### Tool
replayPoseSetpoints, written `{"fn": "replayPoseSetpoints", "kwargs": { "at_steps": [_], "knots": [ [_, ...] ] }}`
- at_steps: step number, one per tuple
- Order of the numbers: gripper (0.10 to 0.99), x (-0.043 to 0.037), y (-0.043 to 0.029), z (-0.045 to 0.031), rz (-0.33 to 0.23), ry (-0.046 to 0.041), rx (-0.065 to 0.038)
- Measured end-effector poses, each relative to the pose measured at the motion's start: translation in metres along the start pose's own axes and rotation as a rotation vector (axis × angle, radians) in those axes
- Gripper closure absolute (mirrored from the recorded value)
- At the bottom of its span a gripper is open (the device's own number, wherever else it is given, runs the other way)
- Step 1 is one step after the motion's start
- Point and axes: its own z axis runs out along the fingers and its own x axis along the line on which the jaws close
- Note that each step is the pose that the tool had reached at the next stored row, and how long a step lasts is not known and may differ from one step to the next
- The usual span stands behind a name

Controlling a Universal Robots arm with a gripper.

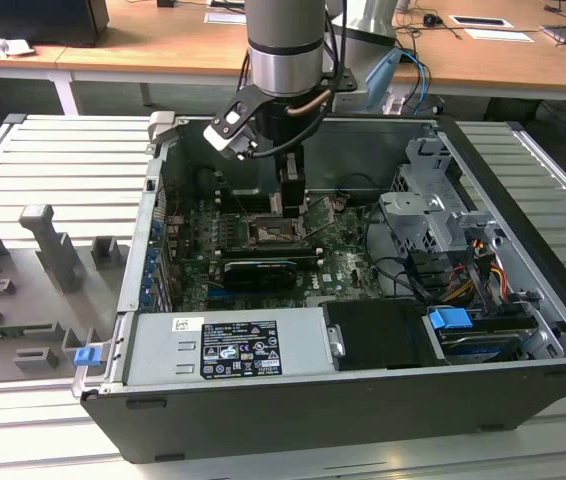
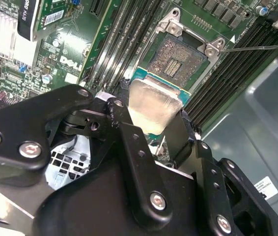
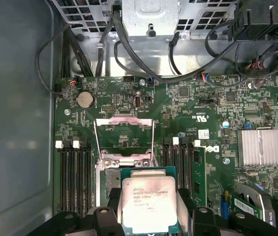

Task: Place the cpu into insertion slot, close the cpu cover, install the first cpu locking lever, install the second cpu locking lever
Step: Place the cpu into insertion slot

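The cpu (image 3: 149,204) has a shiny silver-beige top and a green rim. The gripper (image 2: 153,120) is black. The insertion slot (image 2: 176,59) is dark with rows of tiny dots. The motherboard (image 3: 168,103) is green. The cpu cover (image 3: 124,120) is silver.

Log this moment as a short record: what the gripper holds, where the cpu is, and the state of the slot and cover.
gripper: shut on the cpu, lowered inside the open computer case
cpu: held by its edges, metal top up, by the insertion slot's edge, not seated
insertion slot: empty, contact grid exposed
cpu cover: swung open
stage: cpu not yet placed
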Motion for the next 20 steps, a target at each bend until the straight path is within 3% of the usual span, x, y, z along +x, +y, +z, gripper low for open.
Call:
{"fn": "replayPoseSetpoints", "kwargs": {
  "at_steps": [9, 16, 20],
  "knots": [
    [0.557, 0.0003, -0.0014, 0.0057, 0.0, -0.0002, 0.0],
    [0.557, 0.0123, -0.0072, 0.0174, 0.0, -0.0001, 0.0],
    [0.557, 0.0154, -0.0089, 0.0253, 0.0, 0.0001, 0.0]
  ]
}}
